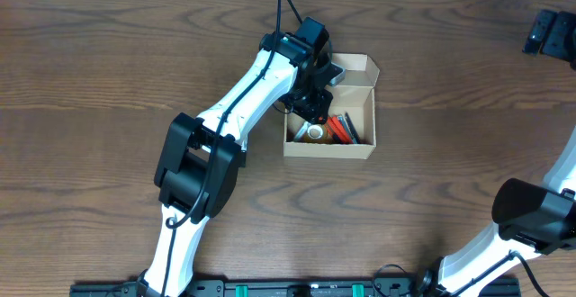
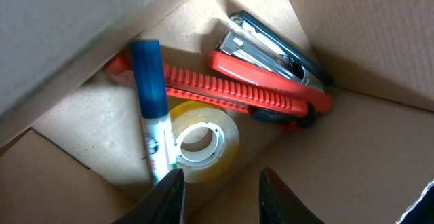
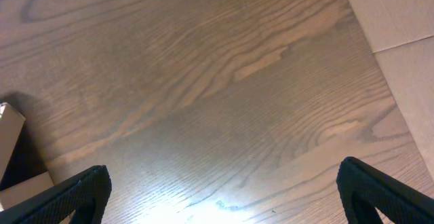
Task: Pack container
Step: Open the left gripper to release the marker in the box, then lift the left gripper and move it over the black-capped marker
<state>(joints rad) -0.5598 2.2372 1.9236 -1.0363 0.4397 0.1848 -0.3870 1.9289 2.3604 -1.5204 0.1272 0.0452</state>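
Overhead view of a dark wooden table [image 1: 99, 72] with 2 white-and-black robot arms. Near the middle, a little toward the far edge: the container [image 1: 328, 149], a small tan cardboard box, open at the top, lid flap [image 1: 358, 66] folded back toward the far edge.

Left gripper [image 1: 312, 108] lowered over the left part of the box, arm reaching in from the near-left corner. From its wrist camera, 2 dark fingers [image 2: 169, 200] a moderate gap apart, holding nothing, hovering just above the contents.

On the box floor:
- a blue marker [image 2: 150, 108] lying against the side of a roll of clear tape [image 2: 203, 142]
- a long red utility knife [image 2: 237, 91] just behind both
- a red, black and silver stapler [image 2: 271, 47] next to the knife, close to a cardboard wall

Right gripper [image 1: 549, 31] at the far-right corner, well apart from the box. Spread wide in its wrist view, nothing between the fingers [image 3: 74, 197], only bare wood grain below.
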